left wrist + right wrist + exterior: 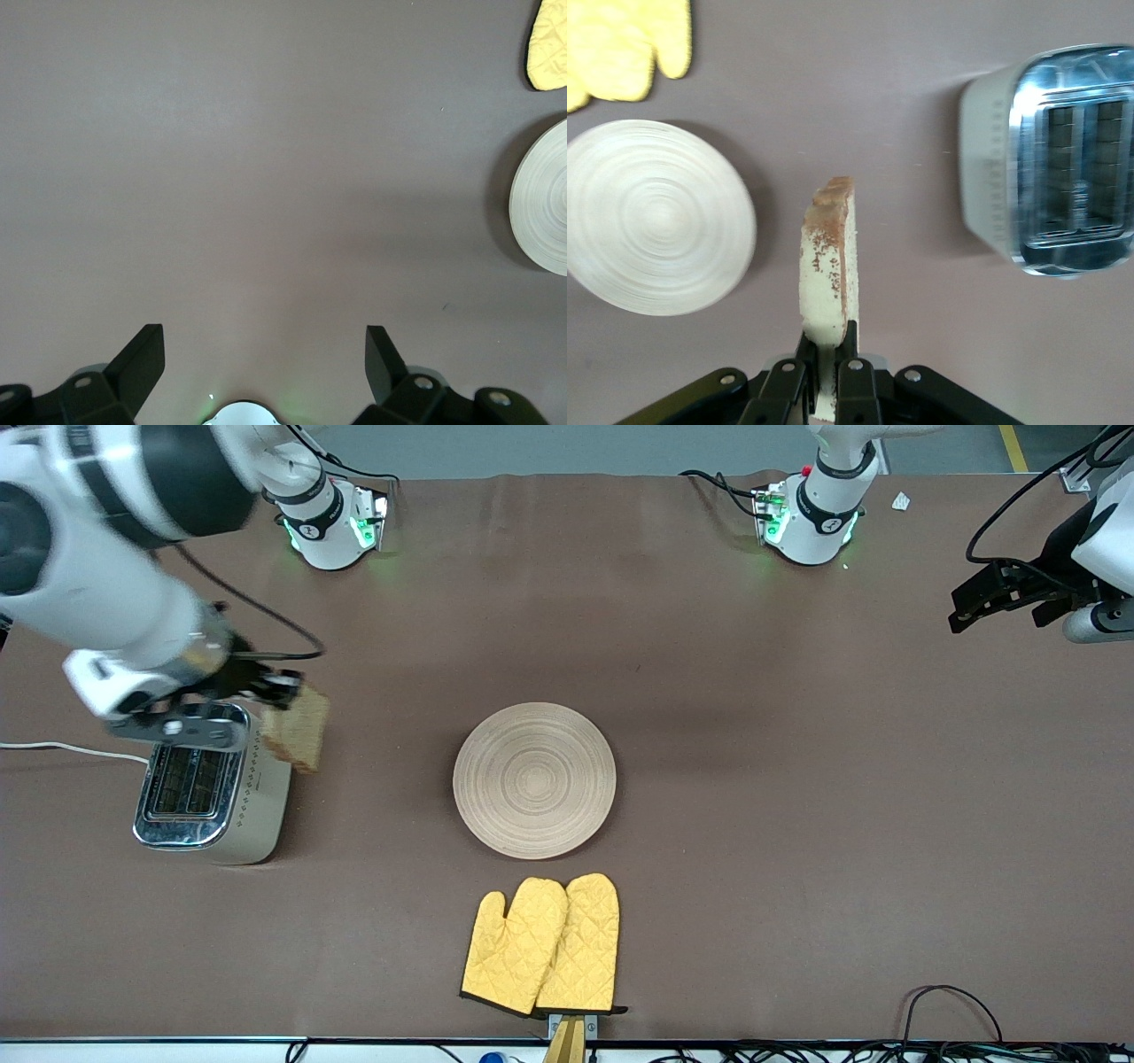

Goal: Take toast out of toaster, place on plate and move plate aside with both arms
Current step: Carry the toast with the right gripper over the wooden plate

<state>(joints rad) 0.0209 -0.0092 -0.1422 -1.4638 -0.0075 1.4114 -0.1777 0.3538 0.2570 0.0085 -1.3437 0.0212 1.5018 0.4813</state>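
Grainy square toast (pixel 298 729) in right claw (pixel 276 689)

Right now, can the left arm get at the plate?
Probably yes. The left gripper hangs open and empty over bare table toward the left arm's end, and nothing lies between it and the plate. The right gripper holds the toast up beside the toaster, away from the plate.

Right hand (pixel 266 688) and its arm appear motion-blurred above the toaster (pixel 213 797), hiding the toaster's end. The left wrist view's edge crops the plate (pixel 542 211) and oven mitt (pixel 549 46).
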